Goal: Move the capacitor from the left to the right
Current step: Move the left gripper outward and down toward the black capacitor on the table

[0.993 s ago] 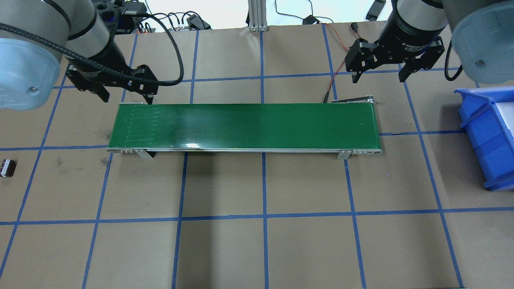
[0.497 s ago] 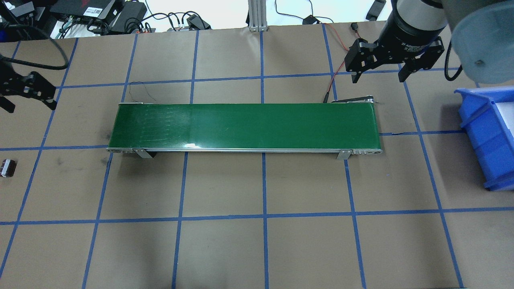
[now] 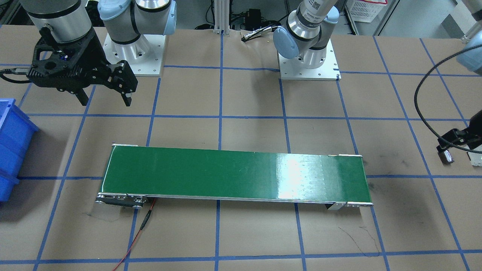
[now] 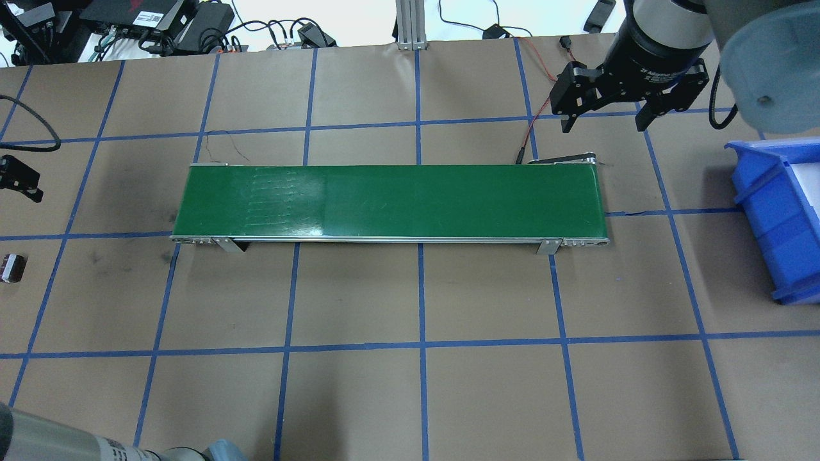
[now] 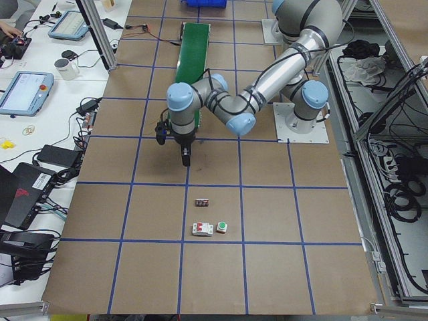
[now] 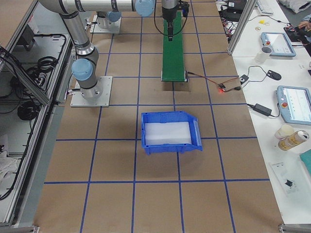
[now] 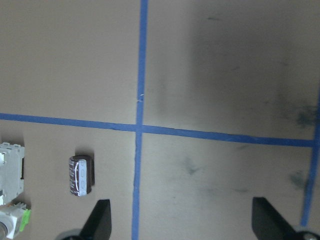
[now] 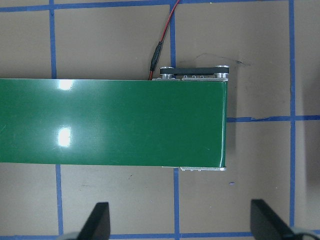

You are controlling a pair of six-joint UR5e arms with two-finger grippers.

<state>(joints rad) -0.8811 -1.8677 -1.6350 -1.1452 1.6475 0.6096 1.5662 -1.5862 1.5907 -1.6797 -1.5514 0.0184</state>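
Observation:
The capacitor [image 7: 81, 175], a small dark cylinder with pale stripes, lies on its side on the brown table at the far left [image 4: 13, 267]; it also shows in the exterior left view [image 5: 203, 202]. My left gripper [image 7: 182, 227] is open and empty above the table. In its wrist view the capacitor lies outside the jaws, just past the left fingertip [image 7: 102, 220]. My right gripper [image 4: 603, 123] is open and empty, and hovers behind the right end of the green conveyor belt [image 4: 391, 202].
A pale grey-white block [image 7: 10, 170] and a small white part with a green cap [image 7: 14, 222] lie close beside the capacitor. A blue bin [image 4: 778, 218] stands at the right edge. A red wire [image 3: 137, 233] runs from the conveyor's right end.
My left arm has swung away from the conveyor's back left corner, out to the left toward the capacitor, and is now almost off the overhead view. The right arm has not moved.

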